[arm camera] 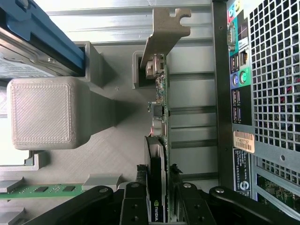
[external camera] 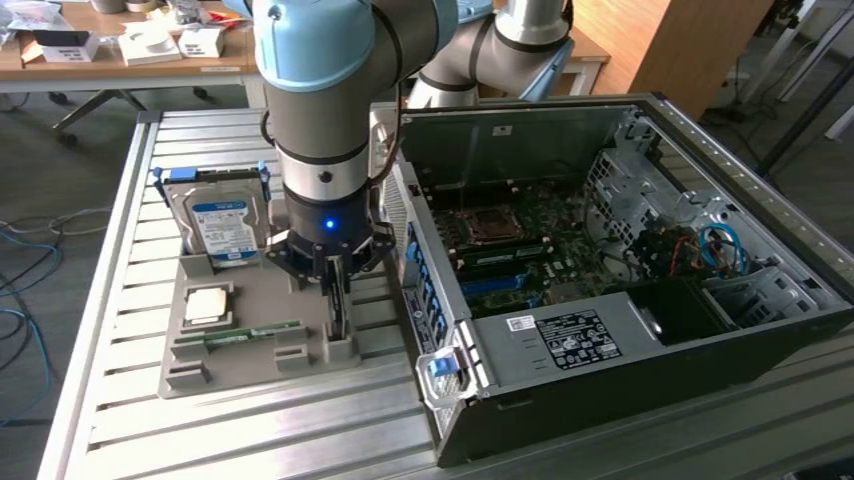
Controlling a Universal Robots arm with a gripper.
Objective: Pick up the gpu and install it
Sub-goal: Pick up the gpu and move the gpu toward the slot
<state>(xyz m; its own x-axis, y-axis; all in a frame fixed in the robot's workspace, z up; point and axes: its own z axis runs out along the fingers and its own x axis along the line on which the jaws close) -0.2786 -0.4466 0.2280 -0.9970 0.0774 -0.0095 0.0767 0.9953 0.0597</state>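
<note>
My pincer [arm camera: 161, 188] straddles the graphics card [arm camera: 158, 96], which stands on edge in the grey tray [arm camera: 108, 150]. Whether it is clamped, I cannot tell. The computer case [arm camera: 276, 70] is just beside my pincer.

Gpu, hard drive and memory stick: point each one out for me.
gpu [arm camera: 161, 29], wrist view, silver end bracket.
hard drive [external camera: 220, 225], exterior view, blue label.
memory stick [external camera: 242, 333], exterior view, green board middle.

gpu [arm camera: 157, 154]: fan end was cut off by the wrist view's edge; in the exterior view it was largely hidden behind the tool [external camera: 334, 295].
hard drive [arm camera: 28, 58]: was cropped by the wrist view's edge.
case sticker [arm camera: 243, 140]: print was too small to be read.
</note>
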